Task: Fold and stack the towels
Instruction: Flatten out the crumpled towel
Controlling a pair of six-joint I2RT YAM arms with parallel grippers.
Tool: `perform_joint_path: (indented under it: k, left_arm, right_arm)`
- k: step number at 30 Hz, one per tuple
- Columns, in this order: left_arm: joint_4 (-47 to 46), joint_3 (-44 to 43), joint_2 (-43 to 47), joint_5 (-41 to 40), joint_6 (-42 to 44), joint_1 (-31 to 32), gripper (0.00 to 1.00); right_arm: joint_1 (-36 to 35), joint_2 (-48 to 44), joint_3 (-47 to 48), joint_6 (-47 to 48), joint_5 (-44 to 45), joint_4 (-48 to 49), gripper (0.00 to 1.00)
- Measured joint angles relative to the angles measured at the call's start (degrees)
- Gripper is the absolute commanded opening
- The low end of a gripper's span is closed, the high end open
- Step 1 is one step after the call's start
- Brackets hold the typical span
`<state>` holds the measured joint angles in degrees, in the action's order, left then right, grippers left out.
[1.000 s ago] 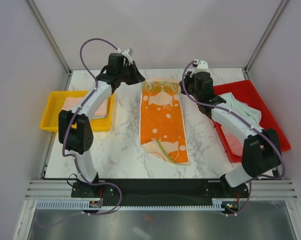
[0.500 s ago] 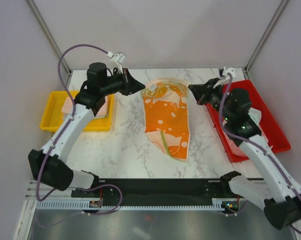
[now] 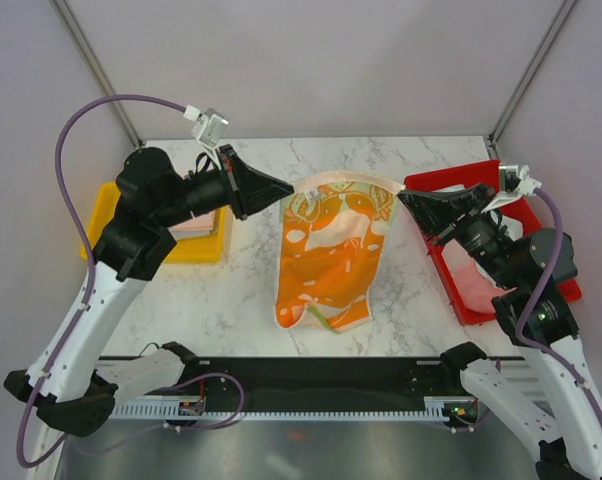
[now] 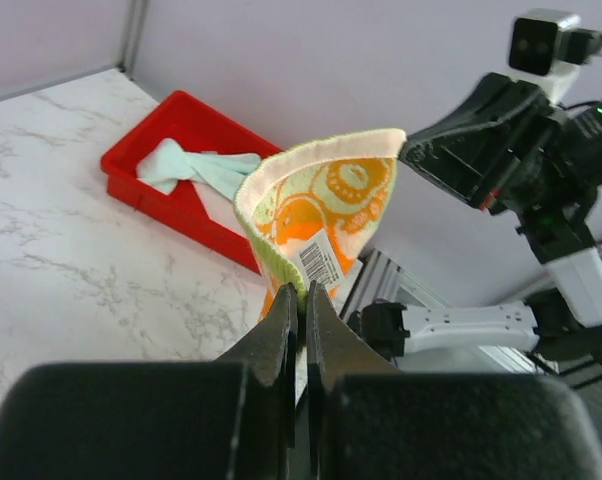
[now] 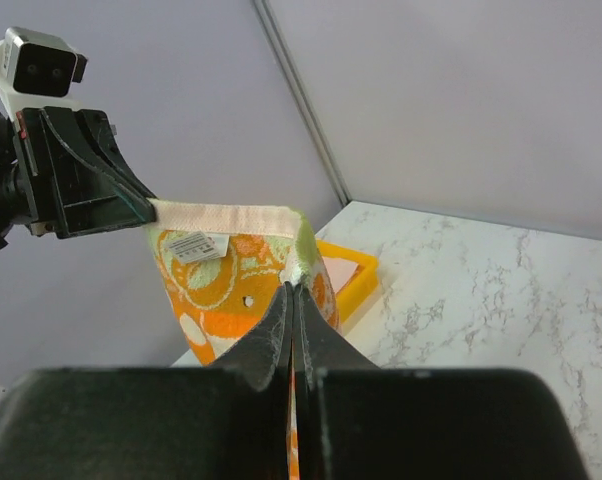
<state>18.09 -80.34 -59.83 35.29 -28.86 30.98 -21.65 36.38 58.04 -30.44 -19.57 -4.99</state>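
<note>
An orange towel (image 3: pixel 331 250) with white and yellow-green print hangs in the air over the middle of the table, stretched by its top corners between both arms. My left gripper (image 3: pixel 289 186) is shut on its left top corner (image 4: pixel 299 285), and my right gripper (image 3: pixel 403 196) is shut on the right top corner (image 5: pixel 299 268). The cloth's lower end droops toward the marble. A mint green towel (image 4: pixel 196 165) lies crumpled in the red tray (image 3: pixel 541 250). A pale pink folded towel (image 5: pixel 343 270) rests in the yellow bin (image 3: pixel 196 247).
The red tray stands at the right edge of the marble table (image 3: pixel 221 300), the yellow bin at the left edge. Grey walls with metal posts (image 3: pixel 101 70) close in the back and sides. A black rail (image 3: pixel 321 375) runs along the near edge.
Both arms have risen and pulled toward the near side, lifting the orange towel off the table by its far corners. Its far end was already held up a second ago; now it hangs.
</note>
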Motion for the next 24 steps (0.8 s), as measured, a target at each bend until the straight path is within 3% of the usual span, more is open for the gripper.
perform_joint_path:
  k: [7, 15, 20, 24]
  left_arm:
    - [6.47, -10.71, -14.16, -13.2, 2.27, -2.21, 0.02]
    - [4.31, -15.41, -39.08, -15.47, 2.45, -12.74, 0.02]
    - [3.06, -26.1, -57.31, -13.75, 4.39, -15.39, 0.02]
    - [2.36, -34.99, -68.39, -10.54, 6.01, -17.16, 0.02]
  right_arm:
    - [0.02, 12.11, 4.15, 1.64, 8.41, 3.19, 0.0]
    - [0.15, 42.66, 9.07, 6.67, 16.44, 13.05, 0.0]
    - [2.01, 60.5, 10.1, 6.32, 14.8, 20.2, 0.0]
    - [6.95, 74.42, 17.55, 5.35, 6.84, 24.35, 0.0]
